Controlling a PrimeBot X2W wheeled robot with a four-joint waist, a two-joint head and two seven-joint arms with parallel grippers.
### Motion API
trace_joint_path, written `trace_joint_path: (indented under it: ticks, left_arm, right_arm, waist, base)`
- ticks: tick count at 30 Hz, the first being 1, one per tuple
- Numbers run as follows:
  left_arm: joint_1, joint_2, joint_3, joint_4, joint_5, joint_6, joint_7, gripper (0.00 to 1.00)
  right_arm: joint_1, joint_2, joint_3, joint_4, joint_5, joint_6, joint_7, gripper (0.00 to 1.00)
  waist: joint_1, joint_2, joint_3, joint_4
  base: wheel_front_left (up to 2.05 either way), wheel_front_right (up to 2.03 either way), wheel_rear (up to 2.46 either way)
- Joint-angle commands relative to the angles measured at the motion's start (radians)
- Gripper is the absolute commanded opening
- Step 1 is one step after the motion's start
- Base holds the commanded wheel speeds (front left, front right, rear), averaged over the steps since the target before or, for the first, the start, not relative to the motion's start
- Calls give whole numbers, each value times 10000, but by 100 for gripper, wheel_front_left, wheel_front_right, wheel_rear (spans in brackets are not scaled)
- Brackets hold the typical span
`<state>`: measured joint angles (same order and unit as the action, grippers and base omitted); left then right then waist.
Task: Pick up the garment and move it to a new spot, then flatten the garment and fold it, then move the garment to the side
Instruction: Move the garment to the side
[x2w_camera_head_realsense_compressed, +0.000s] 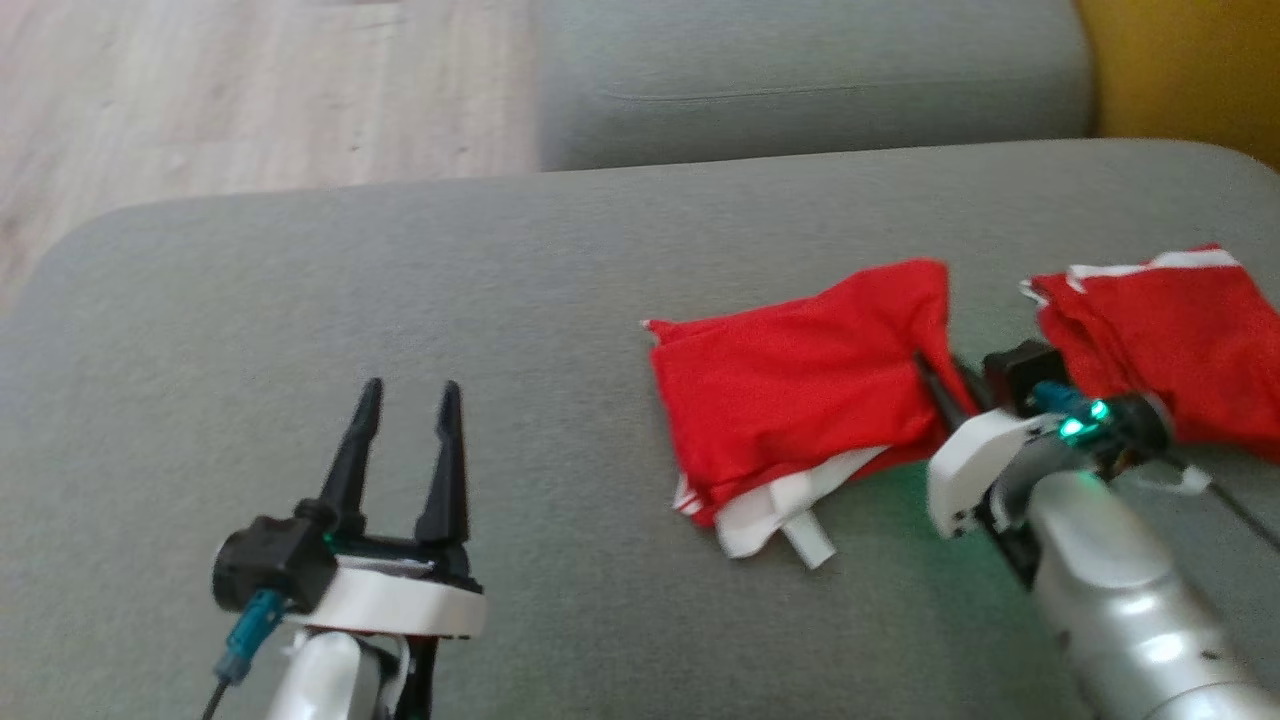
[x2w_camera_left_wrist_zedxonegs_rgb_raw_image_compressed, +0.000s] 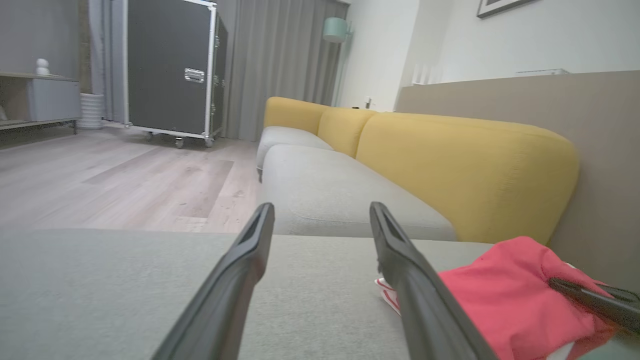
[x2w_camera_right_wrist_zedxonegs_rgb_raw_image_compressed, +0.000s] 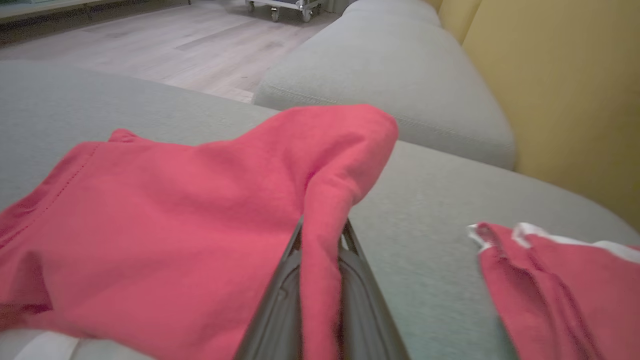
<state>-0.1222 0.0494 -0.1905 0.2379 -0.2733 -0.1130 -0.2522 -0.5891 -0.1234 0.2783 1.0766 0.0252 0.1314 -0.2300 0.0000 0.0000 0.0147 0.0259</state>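
A folded red garment (x2w_camera_head_realsense_compressed: 800, 385) with white trim lies on the grey sofa seat (x2w_camera_head_realsense_compressed: 400, 290), right of centre. My right gripper (x2w_camera_head_realsense_compressed: 942, 382) is shut on the garment's right edge; in the right wrist view a ridge of red cloth (x2w_camera_right_wrist_zedxonegs_rgb_raw_image_compressed: 320, 235) is pinched between its two dark fingers. The same garment (x2w_camera_left_wrist_zedxonegs_rgb_raw_image_compressed: 505, 300) lies low and to the right in the left wrist view. My left gripper (x2w_camera_head_realsense_compressed: 405, 405) hovers open over bare seat at the lower left, well apart from the garment, and its fingers (x2w_camera_left_wrist_zedxonegs_rgb_raw_image_compressed: 240, 280) have nothing between them.
A second red garment (x2w_camera_head_realsense_compressed: 1170, 330) with white trim lies at the right edge of the seat. Another grey seat cushion (x2w_camera_head_realsense_compressed: 800, 80) lies beyond, with yellow backrests (x2w_camera_left_wrist_zedxonegs_rgb_raw_image_compressed: 465, 170) to the right. Wooden floor (x2w_camera_head_realsense_compressed: 250, 90) lies off the seat's far left. A black wheeled case (x2w_camera_left_wrist_zedxonegs_rgb_raw_image_compressed: 170, 70) stands across the room.
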Motion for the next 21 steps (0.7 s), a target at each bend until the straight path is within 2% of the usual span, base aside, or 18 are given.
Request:
trace_joint_path:
  ticks: [1,5,12,17,21]
  left_arm:
    - [-283,10,175,-410,-28,70,-95,100]
    - [-382,10,30,-629,-19,161,-95,100]
    - [-770,9,35,-917,100,127,-95,100]
    - [-1086,9,53,-1047,152,54,-95,100]
    - [-1314,9,9,-1099,132,-8,-95,100]
  right_arm:
    - [-589,-211,235,-510,-146,-7,-90,0]
    - [-861,-977,506,-1412,-376,-7,252,0]
    - [-1175,-2881,596,-2896,-191,-7,1261,0]
    - [-1206,-4109,294,-3806,31,-7,2051,0]
    - [-1071,-4808,-202,-4192,30,-7,2553,0]
  waist:
    - [0,0,12,-352]
    - [0,0,303,-831]
    - [0,0,1086,-1350]
    - [0,0,1641,-1474]
    - [0,0,1989,-1471]
  base:
    - [0,0,0]
    - [0,0,0]
    - [0,0,0]
    - [0,0,0]
    - [0,0,0]
